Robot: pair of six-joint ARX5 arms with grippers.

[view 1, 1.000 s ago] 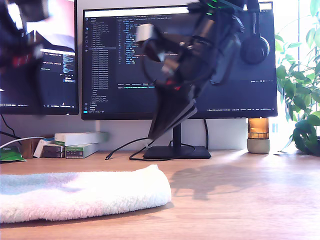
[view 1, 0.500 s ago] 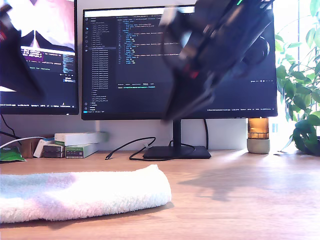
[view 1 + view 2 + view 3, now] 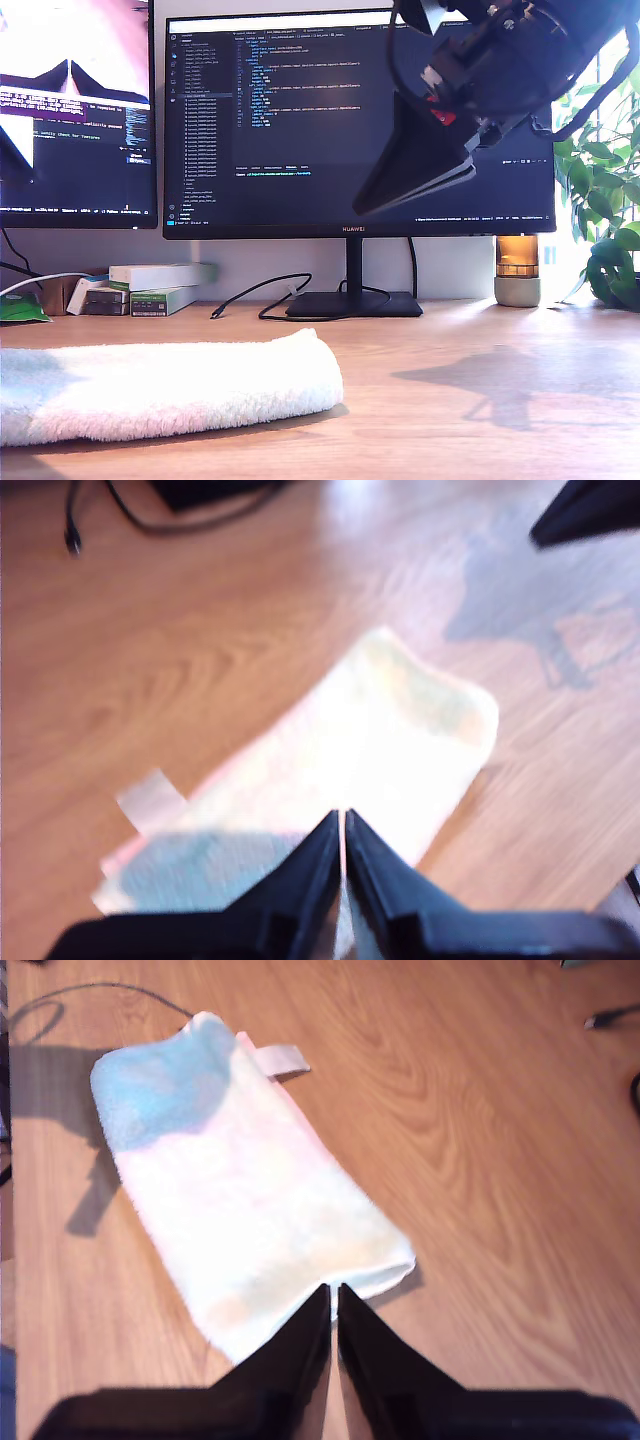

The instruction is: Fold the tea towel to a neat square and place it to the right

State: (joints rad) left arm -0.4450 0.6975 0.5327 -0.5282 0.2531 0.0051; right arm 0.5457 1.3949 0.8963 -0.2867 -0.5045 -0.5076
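Here you see the folded tea towel (image 3: 245, 1195) lying flat on the desk (image 3: 480, 420); my first pincer (image 3: 343, 825) and my second pincer (image 3: 333, 1300) hover above, both closed and empty.

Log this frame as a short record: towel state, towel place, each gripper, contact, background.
towel: tea towel folded into an oblong, not a square, white tag sticking out at one end
place: flat on the wooden desk, at the exterior view's left
first gripper: my first gripper shut, empty, above the towel
second gripper: my second gripper shut, empty, above the towel
contact: none visible
background: monitor, potted plant
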